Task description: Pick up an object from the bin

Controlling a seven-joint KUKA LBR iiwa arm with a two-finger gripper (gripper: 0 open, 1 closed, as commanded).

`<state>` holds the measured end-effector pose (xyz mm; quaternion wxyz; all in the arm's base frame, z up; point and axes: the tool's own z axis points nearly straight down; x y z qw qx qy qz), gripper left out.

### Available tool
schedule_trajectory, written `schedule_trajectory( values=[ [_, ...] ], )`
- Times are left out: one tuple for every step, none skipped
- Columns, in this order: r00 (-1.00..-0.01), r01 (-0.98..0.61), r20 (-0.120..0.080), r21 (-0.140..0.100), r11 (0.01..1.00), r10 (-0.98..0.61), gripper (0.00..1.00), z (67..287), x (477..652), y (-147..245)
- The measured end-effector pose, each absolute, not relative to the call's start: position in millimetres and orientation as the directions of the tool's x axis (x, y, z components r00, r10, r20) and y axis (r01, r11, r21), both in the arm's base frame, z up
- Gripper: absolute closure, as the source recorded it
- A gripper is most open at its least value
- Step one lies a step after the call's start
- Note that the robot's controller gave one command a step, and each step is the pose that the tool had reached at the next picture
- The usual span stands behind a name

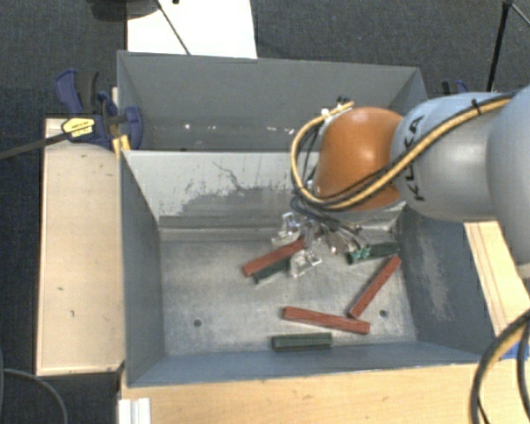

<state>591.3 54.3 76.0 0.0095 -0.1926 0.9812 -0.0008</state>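
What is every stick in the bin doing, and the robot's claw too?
gripper: low in the bin, at the left red stick's upper end.
left red stick: lying slanted.
left dark stick: lying close along the left red stick.
right red stick: lying slanted, apart from the gripper.
front red stick: lying flat.
front dark stick: lying flat by the front wall.

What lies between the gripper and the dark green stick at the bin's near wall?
One flat red-brown stick crosses the stretch from gripper to dark green stick; otherwise bare floor, camera view.
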Motion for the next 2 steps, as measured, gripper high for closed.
schedule_trajectory(
  values=[
    [-0.926, -0.377, -0.018, -0.005, 0.926, -0.377, 1.0, 76, 591.3, 54],
    [-0.817, -0.577, 0.001, 0.002, 0.817, -0.577, 1.0, 263, 540.8, 39]
  ],
)
